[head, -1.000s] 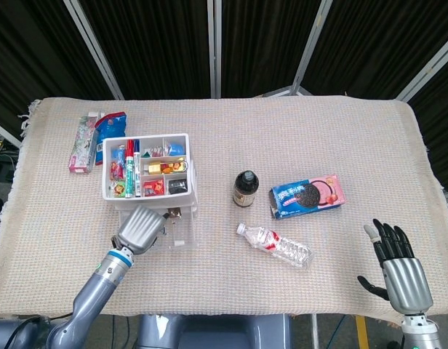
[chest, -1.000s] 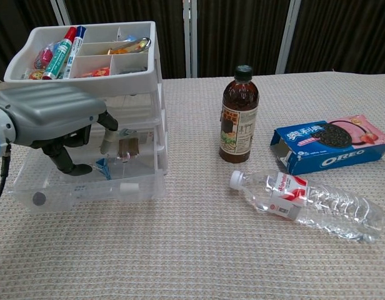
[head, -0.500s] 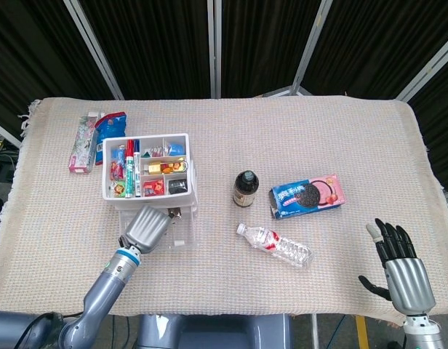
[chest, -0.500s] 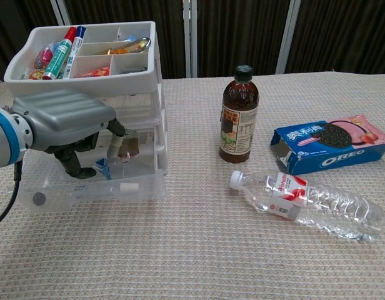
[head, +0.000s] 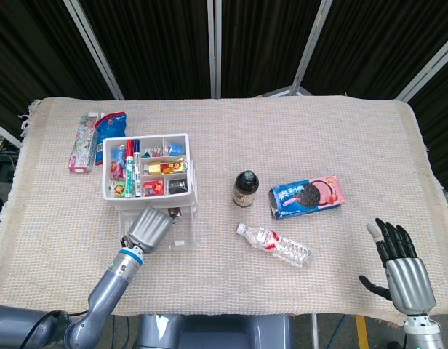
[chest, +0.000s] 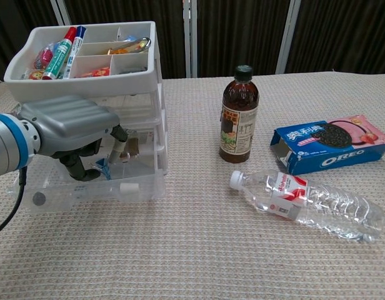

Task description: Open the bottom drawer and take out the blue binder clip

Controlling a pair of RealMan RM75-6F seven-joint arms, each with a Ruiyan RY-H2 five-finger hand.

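The left hand [chest: 67, 128] is reaching into the open bottom drawer [chest: 86, 190] near the counter's left front edge, fingers curling around the blue clip [chest: 104, 169]; whether they are pinching it, I cannot tell. A loose grip risks dropping it. The right hand [head: 402, 270] is hanging spread, empty.

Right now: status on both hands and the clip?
Left hand reaching into open bottom drawer, fingers curled beside blue binder clip; grasp unconfirmed. Right hand open, idle at table edge. Nothing blocking.

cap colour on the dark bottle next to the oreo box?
Black cap on the brown bottle; clearest in the chest view.
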